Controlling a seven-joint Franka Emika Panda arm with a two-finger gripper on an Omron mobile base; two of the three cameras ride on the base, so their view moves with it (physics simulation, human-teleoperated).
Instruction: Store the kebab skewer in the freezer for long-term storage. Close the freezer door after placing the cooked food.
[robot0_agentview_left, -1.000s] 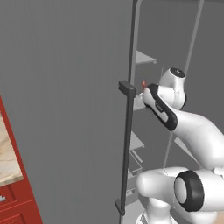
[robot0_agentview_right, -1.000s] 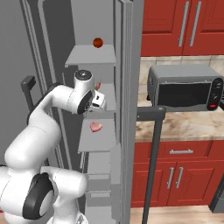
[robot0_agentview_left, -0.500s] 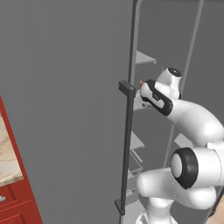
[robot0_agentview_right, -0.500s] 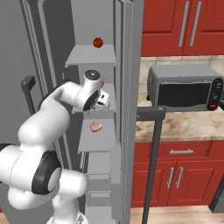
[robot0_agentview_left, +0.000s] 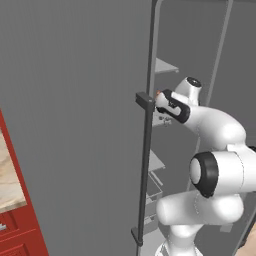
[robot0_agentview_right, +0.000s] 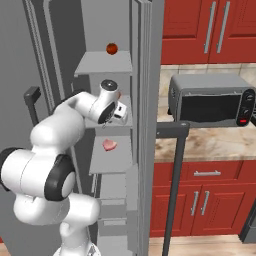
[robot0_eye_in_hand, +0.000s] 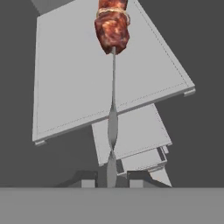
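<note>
In the hand view my gripper (robot0_eye_in_hand: 112, 182) is shut on the thin metal stick of the kebab skewer (robot0_eye_in_hand: 113, 27). Its reddish-brown meat chunks point away from me, over a flat grey freezer shelf (robot0_eye_in_hand: 65, 87). Seen from the left base view, the gripper (robot0_agentview_left: 160, 97) is just past the edge of the open freezer door (robot0_agentview_left: 75, 125), level with the top of its dark bar handle (robot0_agentview_left: 144, 165). From the right base view the gripper (robot0_agentview_right: 121, 113) is inside the freezer (robot0_agentview_right: 107, 65), over a middle shelf.
A round red fruit (robot0_agentview_right: 112, 48) sits on the top shelf and a flat pink piece (robot0_agentview_right: 109, 145) on the shelf below my hand. Lower clear bins (robot0_eye_in_hand: 144, 159) lie under the shelf. A toaster oven (robot0_agentview_right: 210, 102) stands on the counter to the right, beside red cabinets (robot0_agentview_right: 205, 30).
The arm has folded up closer to the freezer and the hand has shifted slightly further in over the shelf. The skewer stays in the grip.
</note>
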